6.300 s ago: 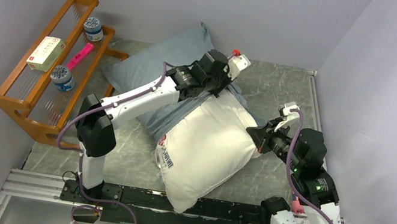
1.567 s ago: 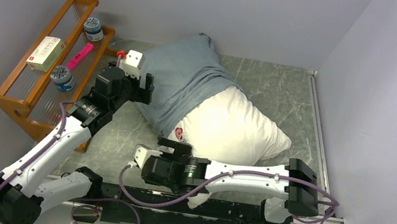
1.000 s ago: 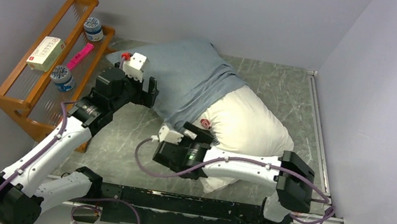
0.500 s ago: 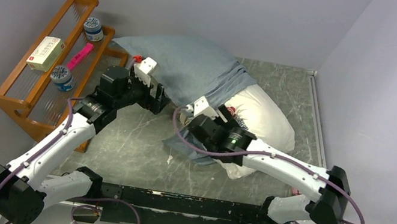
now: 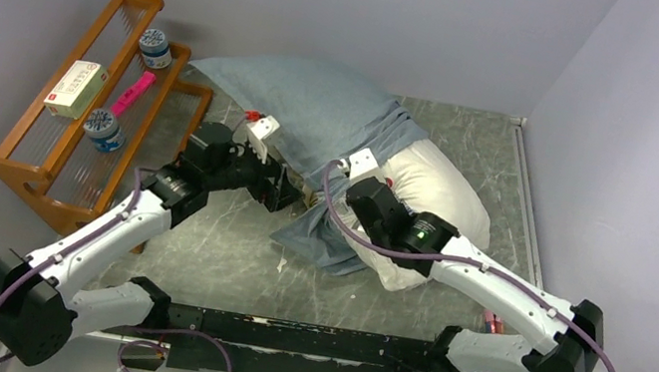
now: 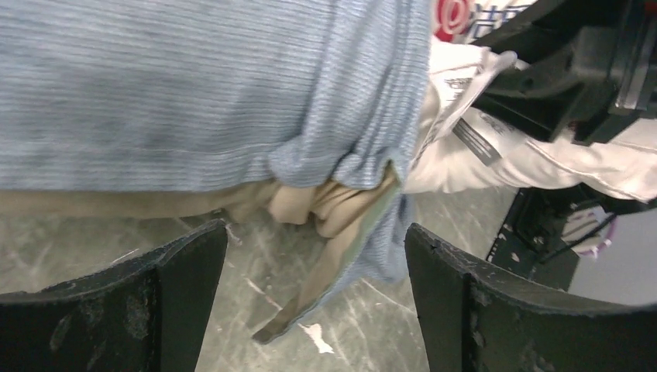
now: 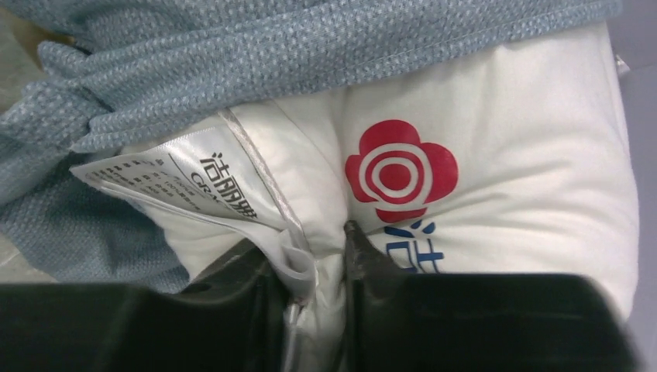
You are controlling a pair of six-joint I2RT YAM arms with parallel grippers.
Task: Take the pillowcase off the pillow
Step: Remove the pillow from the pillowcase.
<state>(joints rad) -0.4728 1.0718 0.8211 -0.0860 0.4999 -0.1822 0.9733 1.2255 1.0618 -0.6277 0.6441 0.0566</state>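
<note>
The grey-blue pillowcase [image 5: 303, 106] still covers the far left part of the white pillow [image 5: 451, 191]. In the right wrist view my right gripper [image 7: 314, 267] is pinched shut on the pillow's seam [image 7: 503, 155], beside its white tag [image 7: 178, 182] and red flower logo [image 7: 400, 169]; the pillowcase [image 7: 310, 54] lies just above. My left gripper [image 6: 314, 263] stands open around the pillowcase's bunched hem [image 6: 341, 167], whose beige inner face shows, well above the table. From above, the left gripper [image 5: 292, 192] and the right gripper [image 5: 351, 185] sit close together at the hem.
A wooden rack [image 5: 35, 172] at the left holds two jars, a box and a pink item. Walls close in behind and to the right. A black rail [image 5: 300, 338] runs along the near edge.
My right arm swung from the pillow's right side to its logo end and closed on the seam. My left gripper moved to the pillowcase's hem. The pillowcase spread out toward the back left.
</note>
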